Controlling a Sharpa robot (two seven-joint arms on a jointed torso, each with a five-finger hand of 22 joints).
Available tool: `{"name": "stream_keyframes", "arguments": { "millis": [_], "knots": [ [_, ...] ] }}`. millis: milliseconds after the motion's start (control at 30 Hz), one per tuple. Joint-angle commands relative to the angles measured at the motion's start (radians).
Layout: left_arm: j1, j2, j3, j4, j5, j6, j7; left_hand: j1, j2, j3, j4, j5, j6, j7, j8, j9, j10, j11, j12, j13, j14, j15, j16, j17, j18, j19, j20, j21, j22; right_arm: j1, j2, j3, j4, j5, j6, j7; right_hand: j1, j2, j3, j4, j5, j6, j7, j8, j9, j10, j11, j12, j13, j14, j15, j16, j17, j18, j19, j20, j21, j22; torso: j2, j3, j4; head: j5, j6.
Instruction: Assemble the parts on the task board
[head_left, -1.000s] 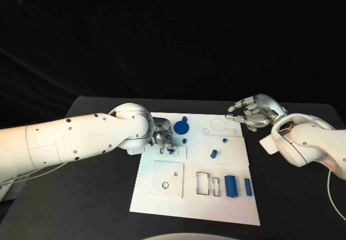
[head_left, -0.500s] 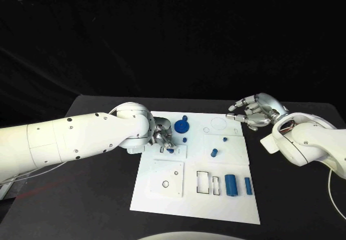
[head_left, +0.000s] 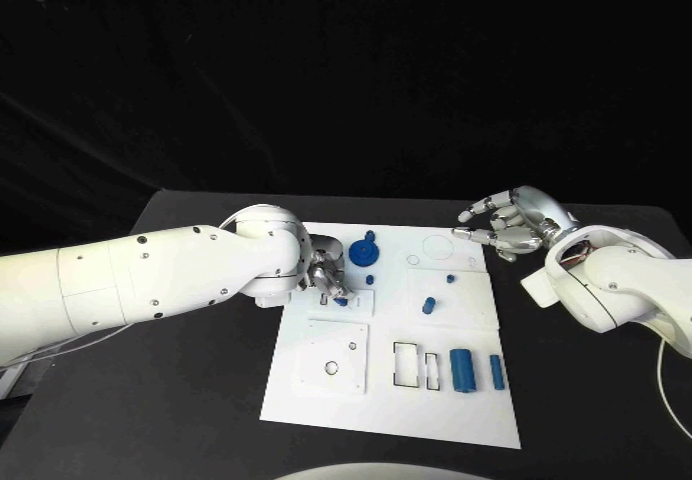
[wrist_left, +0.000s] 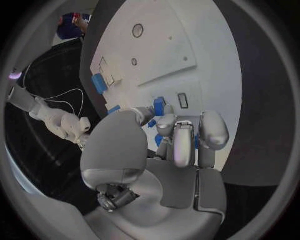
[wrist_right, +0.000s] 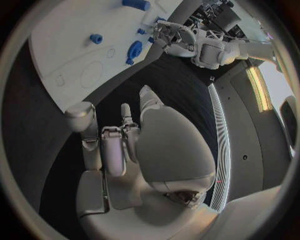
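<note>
Head view: black desk (head_left: 173, 400) carries the white task board (head_left: 433, 400) at its centre. Left hand (head_left: 323, 270) lies over the board's 9 o'clock edge, fingers curled down, fingertips closed on a small blue part (head_left: 340, 298) above a slot in the board. Left wrist view confirms the fingers (wrist_left: 181, 142) pressed together around blue pieces (wrist_left: 160, 106) above the board surface. Right hand (head_left: 505, 225) hangs above the desk off the board's 2 o'clock corner, fingers bent and apart, holding nothing. Loose parts on the board: a blue disc (head_left: 364, 254) at 11 o'clock, a blue cylinder (head_left: 462, 371) at 4 o'clock with a thin blue bar (head_left: 496, 373) just beside it, and a small peg (head_left: 428, 306) near centre.
</note>
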Motion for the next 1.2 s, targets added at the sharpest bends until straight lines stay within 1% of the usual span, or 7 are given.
{"name": "stream_keyframes", "arguments": {
  "millis": [33,200,500,667,833,1000,1200],
  "knots": [
    [-0.001,0.003,-0.001,0.002,-0.01,0.02,-0.001,-0.01,0.002,0.148,-0.139,0.003,0.027,-0.022,0.006,0.002,0.008,0.0,0.004,0.002,0.051,-0.005,0.005,0.054,-0.009,0.009,-0.001,0.007,0.003,-0.001,0.0,0.0,0.002,-0.01,0.011,0.001,0.004,0.001,0.005,0.0,0.0,0.0,-0.005,0.007,0.002,-0.006,0.0,-0.004,0.099,0.067,-0.008,-0.006,0.096,0.013,-0.004,-0.003,-0.006,-0.001,-0.001,0.0,0.0003,0.0,0.0],
    [-0.001,0.004,-0.001,0.003,-0.01,0.02,-0.001,-0.013,0.001,0.148,-0.14,0.003,0.028,-0.023,0.007,0.003,0.01,-0.001,0.006,0.004,0.051,-0.005,0.005,0.054,-0.01,0.011,-0.001,0.009,0.006,-0.001,0.0,0.0,0.002,-0.01,0.011,0.001,0.004,0.001,0.005,0.0,0.0,0.0,-0.005,0.007,0.002,-0.006,0.0,-0.004,0.099,0.067,-0.008,-0.006,0.096,0.013,-0.004,-0.003,-0.006,-0.001,-0.001,0.0007,0.001,0.0,-0.001],
    [-0.001,0.005,-0.001,0.004,-0.014,0.026,-0.001,-0.021,-0.001,0.15,-0.142,0.003,0.033,-0.025,0.011,0.007,0.017,-0.003,0.013,0.014,0.052,-0.007,0.005,0.055,-0.012,0.018,-0.003,0.014,0.017,-0.001,0.0,0.0,0.003,-0.01,0.011,0.003,0.004,0.001,0.005,0.0,0.0,0.0,-0.005,0.007,0.002,-0.006,0.0,-0.004,0.099,0.067,-0.008,-0.006,0.096,0.013,-0.004,-0.003,-0.006,-0.001,0.0,0.0006,0.0001,0.001,-0.001],
    [-0.001,0.004,-0.001,0.005,-0.02,0.039,-0.001,-0.026,-0.003,0.151,-0.144,0.003,0.038,-0.027,0.014,0.009,0.023,-0.005,0.018,0.02,0.052,-0.008,0.006,0.055,-0.013,0.022,-0.004,0.018,0.024,-0.001,0.0,0.0,0.003,-0.009,0.011,0.003,0.004,0.001,0.005,0.0,0.0,0.0,-0.005,0.007,0.002,-0.006,0.0,-0.004,0.099,0.067,-0.008,-0.006,0.096,0.013,-0.004,-0.003,-0.006,-0.001,0.0,0.0009,0.0009,0.001,-0.002],
    [-0.001,0.004,-0.001,0.006,-0.022,0.044,-0.001,-0.03,-0.004,0.151,-0.146,0.003,0.04,-0.029,0.015,0.011,0.025,-0.006,0.02,0.023,0.052,-0.009,0.005,0.055,-0.013,0.022,-0.005,0.019,0.026,-0.002,-0.001,0.0,0.003,-0.009,0.011,0.003,0.004,0.001,0.005,0.0,0.0,0.0,-0.005,0.007,0.002,-0.006,0.0,-0.004,0.099,0.067,-0.008,-0.006,0.096,0.013,-0.004,-0.003,-0.006,-0.001,-0.001,0.0003,0.0001,0.002,-0.003],
    [-0.001,0.004,-0.001,0.005,-0.025,0.031,-0.001,-0.033,-0.005,0.151,-0.146,0.003,0.043,-0.03,0.016,0.012,0.027,-0.007,0.022,0.025,0.052,-0.01,0.005,0.055,-0.014,0.024,-0.005,0.021,0.029,-0.002,-0.001,0.0,0.003,-0.009,0.01,0.003,0.004,0.001,0.005,0.0,0.0,0.0,-0.005,0.007,0.002,-0.006,0.0,-0.004,0.099,0.067,-0.008,-0.006,0.096,0.013,-0.004,-0.003,-0.006,-0.001,0.0,0.0004,0.0008,0.002,-0.003],
    [-0.002,0.003,-0.001,0.007,-0.025,-0.001,0.001,-0.034,-0.003,0.154,-0.15,0.003,0.046,-0.032,0.018,0.013,0.031,-0.008,0.025,0.03,0.052,-0.011,0.005,0.055,-0.015,0.025,-0.006,0.022,0.031,-0.002,-0.001,0.0,0.003,-0.009,0.009,0.004,0.004,0.001,0.005,0.0,0.0,0.0,-0.005,0.007,0.002,-0.006,0.0,-0.004,0.099,0.067,-0.008,-0.006,0.096,0.013,-0.004,-0.003,-0.006,-0.001,0.0,0.0004,-0.0001,0.003,-0.002]
  ]
}}
